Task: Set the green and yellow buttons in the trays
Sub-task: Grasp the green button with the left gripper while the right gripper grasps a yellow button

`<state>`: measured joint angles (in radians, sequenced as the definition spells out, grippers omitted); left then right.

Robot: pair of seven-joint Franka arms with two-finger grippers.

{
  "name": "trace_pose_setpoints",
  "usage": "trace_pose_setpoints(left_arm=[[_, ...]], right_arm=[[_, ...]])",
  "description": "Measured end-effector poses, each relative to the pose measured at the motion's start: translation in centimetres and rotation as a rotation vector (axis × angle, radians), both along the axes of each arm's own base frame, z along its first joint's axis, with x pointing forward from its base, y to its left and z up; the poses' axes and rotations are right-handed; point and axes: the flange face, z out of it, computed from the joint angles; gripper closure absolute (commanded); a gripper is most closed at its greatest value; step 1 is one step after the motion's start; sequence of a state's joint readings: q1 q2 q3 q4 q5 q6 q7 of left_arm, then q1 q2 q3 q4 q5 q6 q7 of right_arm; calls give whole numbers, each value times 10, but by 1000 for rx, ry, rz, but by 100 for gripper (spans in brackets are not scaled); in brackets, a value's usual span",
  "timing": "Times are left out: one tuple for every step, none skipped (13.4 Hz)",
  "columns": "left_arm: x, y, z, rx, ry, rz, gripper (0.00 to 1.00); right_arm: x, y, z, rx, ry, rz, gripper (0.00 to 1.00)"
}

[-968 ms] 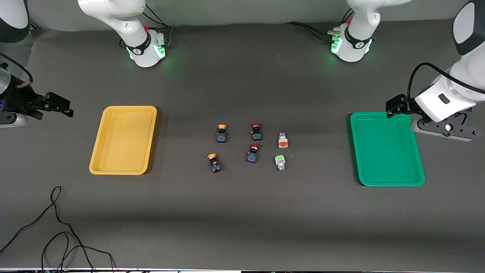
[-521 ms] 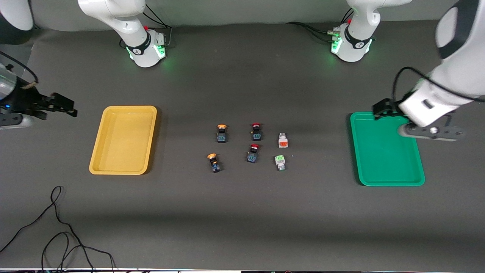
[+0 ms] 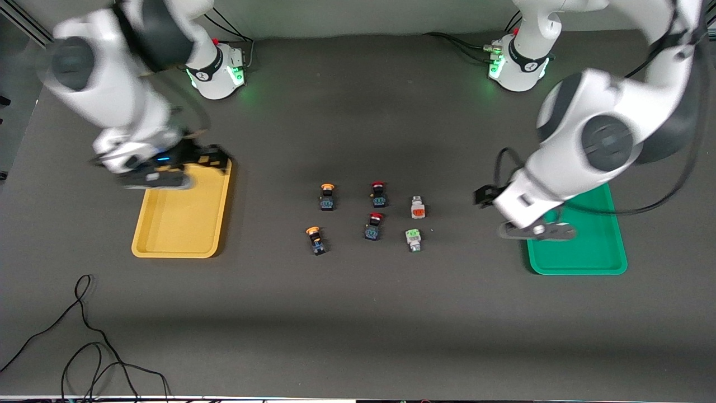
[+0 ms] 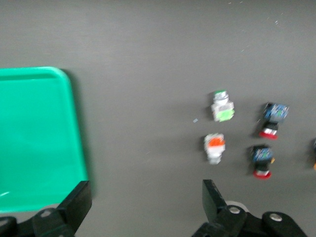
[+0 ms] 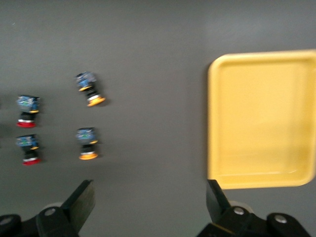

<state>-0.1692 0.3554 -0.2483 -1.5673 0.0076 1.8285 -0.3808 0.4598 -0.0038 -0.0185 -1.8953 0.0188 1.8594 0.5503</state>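
Observation:
Two yellow-capped black buttons (image 3: 327, 197) (image 3: 316, 239) lie mid-table. A white orange-faced button (image 3: 417, 207) and a white green-faced button (image 3: 413, 239) lie beside them, toward the green tray (image 3: 593, 252). The yellow tray (image 3: 179, 224) lies at the right arm's end. My left gripper (image 3: 537, 230) hangs open and empty over the green tray's inner edge. Its wrist view shows the gripper (image 4: 145, 207), the tray (image 4: 39, 138) and both white buttons (image 4: 222, 106) (image 4: 215, 147). My right gripper (image 3: 151, 179) is open and empty over the yellow tray's far end. Its wrist view shows the gripper (image 5: 150, 202), the tray (image 5: 261, 123) and the yellow-capped buttons (image 5: 89, 89) (image 5: 88, 143).
Two red-capped black switches (image 3: 378, 194) (image 3: 373, 226) lie between the yellow-capped and the white buttons. A loose black cable (image 3: 84, 336) lies near the front edge at the right arm's end. Both trays hold nothing.
Both arms have swung in from the table's ends. The left gripper crossed the green tray toward the buttons. The right gripper moved to the yellow tray's far end. The buttons have not moved.

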Motion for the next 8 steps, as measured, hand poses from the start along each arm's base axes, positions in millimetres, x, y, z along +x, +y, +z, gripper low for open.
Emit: trace_pose_setpoints(left_arm=[[2, -21, -27, -9, 0, 13, 0], [4, -39, -56, -19, 0, 19, 0], [5, -52, -84, -29, 3, 23, 0], [7, -61, -109, -36, 6, 26, 0], [9, -66, -131, -46, 6, 27, 0], [10, -72, -151, -55, 3, 30, 0], [9, -81, -169, -65, -3, 47, 0], [6, -91, -187, -74, -10, 70, 0]], right_arm=[[-15, 32, -8, -2, -1, -18, 0], [-30, 61, -12, -4, -2, -34, 0], [-44, 83, -13, -4, -5, -44, 0], [-55, 101, -14, -2, -11, -60, 0], [-65, 117, -16, 2, -17, -87, 0], [-71, 129, -20, 4, -20, -102, 0], [-75, 137, -25, 5, -22, -107, 0], [-73, 142, -34, 8, -26, -109, 0]])
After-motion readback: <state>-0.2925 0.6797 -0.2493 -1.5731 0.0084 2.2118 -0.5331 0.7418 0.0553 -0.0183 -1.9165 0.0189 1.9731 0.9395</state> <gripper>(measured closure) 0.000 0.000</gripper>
